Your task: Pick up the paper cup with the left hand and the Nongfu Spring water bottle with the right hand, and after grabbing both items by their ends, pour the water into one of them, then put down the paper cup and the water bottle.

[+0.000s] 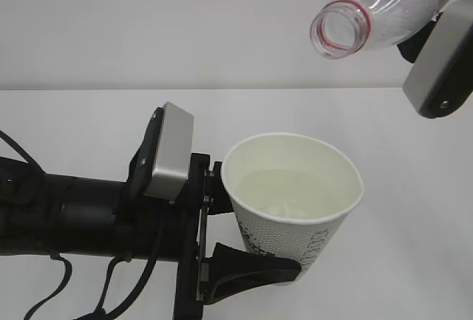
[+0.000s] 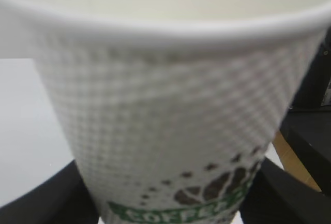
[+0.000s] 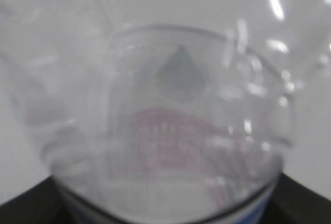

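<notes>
White worktop (image 1: 74, 113) and pale wall sit behind everything. Pouring looks finished (no stream shows), so tilt the Nongfu Spring water bottle (image 1: 384, 9) upright before lowering. Right hand (image 1: 443, 61) clasps its base, neck down-left; left hand (image 1: 214, 261) reaches level, jaws holding the paper cup (image 1: 295, 202), water (image 1: 288, 191) inside.

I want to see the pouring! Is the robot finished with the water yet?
Mostly. The paper cup already has water in it, and no stream falls from the tipped bottle above. The left hand grips the cup and the right hand grips the bottle, both off the table. Left: put both down.
</notes>
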Controlling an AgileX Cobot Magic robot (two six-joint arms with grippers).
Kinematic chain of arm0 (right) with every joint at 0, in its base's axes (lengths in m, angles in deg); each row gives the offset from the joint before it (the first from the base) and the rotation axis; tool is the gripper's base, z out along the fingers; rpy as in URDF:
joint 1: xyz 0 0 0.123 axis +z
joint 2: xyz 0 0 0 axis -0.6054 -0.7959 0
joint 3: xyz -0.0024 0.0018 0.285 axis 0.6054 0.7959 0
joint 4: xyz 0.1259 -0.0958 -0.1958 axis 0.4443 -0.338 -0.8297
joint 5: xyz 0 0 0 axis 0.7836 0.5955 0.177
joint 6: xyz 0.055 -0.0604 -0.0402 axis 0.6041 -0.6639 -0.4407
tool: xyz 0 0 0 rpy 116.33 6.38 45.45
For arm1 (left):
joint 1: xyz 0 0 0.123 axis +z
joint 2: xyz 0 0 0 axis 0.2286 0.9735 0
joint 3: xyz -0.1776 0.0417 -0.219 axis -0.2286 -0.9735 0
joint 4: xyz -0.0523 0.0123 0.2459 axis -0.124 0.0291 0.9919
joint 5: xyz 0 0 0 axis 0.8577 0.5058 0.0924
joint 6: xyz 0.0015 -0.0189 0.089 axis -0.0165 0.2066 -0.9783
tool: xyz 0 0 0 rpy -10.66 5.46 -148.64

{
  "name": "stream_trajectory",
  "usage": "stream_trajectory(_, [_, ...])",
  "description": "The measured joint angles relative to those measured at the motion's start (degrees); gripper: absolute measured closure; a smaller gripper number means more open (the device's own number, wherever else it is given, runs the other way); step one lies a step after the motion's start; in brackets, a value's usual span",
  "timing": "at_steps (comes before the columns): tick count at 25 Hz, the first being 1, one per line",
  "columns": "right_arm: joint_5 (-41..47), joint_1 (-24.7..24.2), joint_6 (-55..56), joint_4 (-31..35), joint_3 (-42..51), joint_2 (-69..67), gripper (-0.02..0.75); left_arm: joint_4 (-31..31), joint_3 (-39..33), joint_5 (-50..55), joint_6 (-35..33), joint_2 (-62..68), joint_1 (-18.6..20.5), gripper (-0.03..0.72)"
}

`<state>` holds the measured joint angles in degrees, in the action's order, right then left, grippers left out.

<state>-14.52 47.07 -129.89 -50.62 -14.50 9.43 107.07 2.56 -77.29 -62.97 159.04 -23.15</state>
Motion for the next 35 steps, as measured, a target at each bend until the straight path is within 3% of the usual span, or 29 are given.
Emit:
stream_trajectory(21, [0.0, 0.0, 10.5, 1.72, 0.0, 0.0, 0.253, 0.0, 0.0, 0.38, 0.0, 0.0, 0.0, 0.169])
stream_trajectory(35, [0.1, 0.0, 27.5, 2.52, 0.0, 0.0, 0.253, 0.0, 0.0, 0.38, 0.0, 0.0, 0.0, 0.169])
